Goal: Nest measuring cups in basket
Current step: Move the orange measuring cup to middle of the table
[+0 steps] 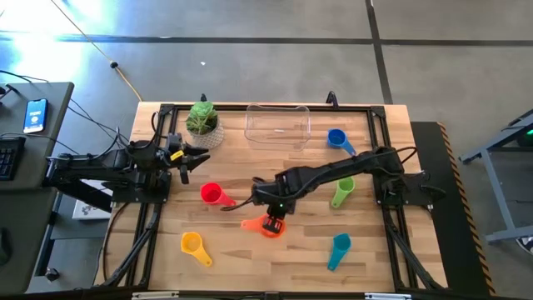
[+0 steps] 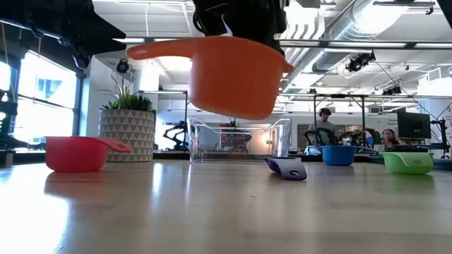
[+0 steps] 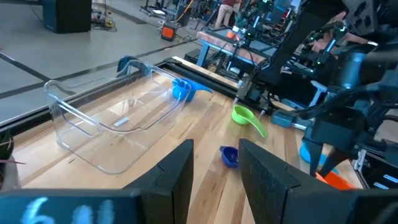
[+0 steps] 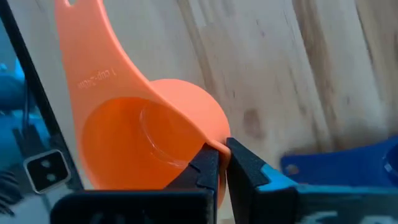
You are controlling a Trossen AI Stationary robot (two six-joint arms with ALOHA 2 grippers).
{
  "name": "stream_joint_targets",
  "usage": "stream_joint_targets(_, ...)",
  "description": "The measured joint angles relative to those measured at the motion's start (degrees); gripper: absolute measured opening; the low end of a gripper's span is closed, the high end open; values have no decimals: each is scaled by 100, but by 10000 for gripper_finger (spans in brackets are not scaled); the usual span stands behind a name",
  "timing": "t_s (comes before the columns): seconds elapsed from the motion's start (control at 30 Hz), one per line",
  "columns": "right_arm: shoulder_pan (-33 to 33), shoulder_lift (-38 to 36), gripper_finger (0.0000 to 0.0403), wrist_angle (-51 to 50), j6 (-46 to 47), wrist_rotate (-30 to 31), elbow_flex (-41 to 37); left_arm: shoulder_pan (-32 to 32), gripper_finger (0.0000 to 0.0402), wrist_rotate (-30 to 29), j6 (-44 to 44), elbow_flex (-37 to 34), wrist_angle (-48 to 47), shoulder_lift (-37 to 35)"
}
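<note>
My right gripper (image 1: 273,220) is shut on the orange measuring cup (image 2: 233,74) over the table's middle, near the front. My left gripper (image 1: 193,162) waits open and empty at the table's left, by the plant; its fingers also show in the left wrist view (image 3: 214,180). The clear basket (image 1: 277,125) stands at the far middle. The red cup (image 1: 215,194), yellow cup (image 1: 193,244), teal cup (image 1: 339,250), green cup (image 1: 342,192) and blue cup (image 1: 339,140) rest on the table. The purple cup (image 2: 287,168) lies on the table, hidden under the right arm in the high view. My right gripper pinches the orange cup's rim (image 4: 214,146) on the side away from the handle, one finger (image 4: 202,171) inside the bowl and one (image 4: 249,168) outside. The fingers come from above, pointing down. The cup hangs clear of the table, mouth up, its handle (image 2: 152,49) toward the table's left.
A white-potted green plant (image 1: 202,119) stands at the far left, beside the basket. The black frame rail (image 1: 266,106) runs along the table's far edge. People (image 2: 323,123) sit at desks in the room behind.
</note>
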Motion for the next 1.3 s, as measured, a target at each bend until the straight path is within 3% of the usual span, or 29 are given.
stream_joint_targets(0.3,-56,0,4,334,-23,-70,-375,0,117,-149,47,0,4,0)
stream_joint_targets(1.3,229,625,3,418,571,-352,-381,1,117,-176,-13,-2,10,0)
